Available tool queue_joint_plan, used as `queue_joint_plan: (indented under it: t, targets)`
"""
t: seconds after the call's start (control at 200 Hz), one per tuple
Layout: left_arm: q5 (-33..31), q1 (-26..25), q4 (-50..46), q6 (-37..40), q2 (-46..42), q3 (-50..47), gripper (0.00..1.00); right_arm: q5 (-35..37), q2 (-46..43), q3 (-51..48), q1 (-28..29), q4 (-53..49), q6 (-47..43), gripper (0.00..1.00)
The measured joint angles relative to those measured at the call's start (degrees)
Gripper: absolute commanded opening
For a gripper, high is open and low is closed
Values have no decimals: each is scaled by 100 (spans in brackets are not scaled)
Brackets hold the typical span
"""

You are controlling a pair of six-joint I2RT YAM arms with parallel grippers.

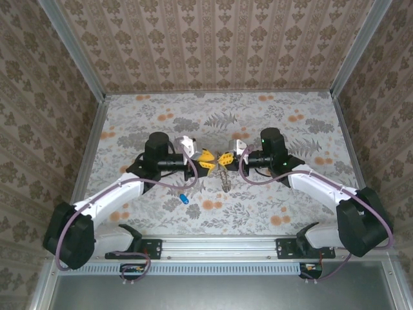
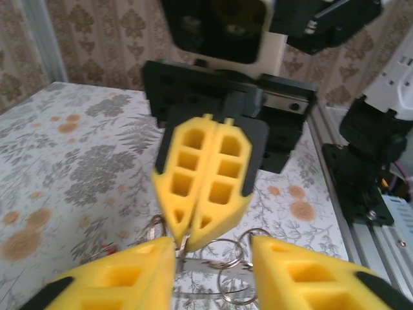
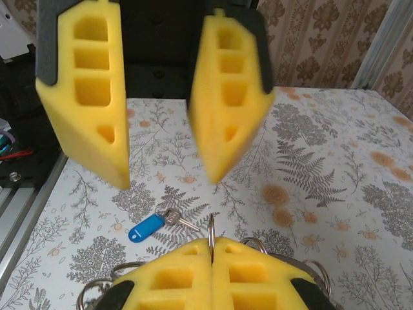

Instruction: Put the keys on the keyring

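The right gripper [image 1: 226, 157] is pinched shut on the keyring [image 1: 224, 179]. In the top view the keyring hangs from the gripper's tips toward 6 o'clock, over the middle of the worktop [image 1: 290, 142]. The left gripper [image 1: 205, 159] faces it from 9 o'clock with its tips close to the ring. Its yellow fingers [image 3: 84, 97] stand moderately apart with nothing between them. A blue key [image 3: 147, 227] lies flat on the worktop at 7 o'clock of the keyring, apart from both grippers.

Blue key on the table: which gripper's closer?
Left. The blue key lies on the table near-left of the left gripper; the right gripper, shut on the keyring, sits farther right.
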Motion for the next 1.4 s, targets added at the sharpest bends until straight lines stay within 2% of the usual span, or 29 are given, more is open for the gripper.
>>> queue_joint_plan:
  t: [0.34, 0.44, 0.8, 0.885, 1.12, 1.395]
  targets:
    - [-31, -17, -26, 142, 216, 0, 31, -136, 87, 138, -35, -160, -24, 0]
    - [-79, -20, -24, 175, 216, 0, 37, -166, 118, 195, -48, -225, -28, 0]
    - [-599, -13, 120, 192, 24, -166, 39, -260, 177, 313, -72, -503, -205, 0]
    - [-603, -13, 107, 192, 22, -166, 35, -293, 195, 328, -72, -507, -219, 0]
    - [-481, -44, 17, 260, 352, -33, 17, -398, 264, 391, -72, -507, -216, 0]
    - [-422, -79, -24, 286, 420, 33, 17, -400, 273, 424, -72, -505, -214, 0]
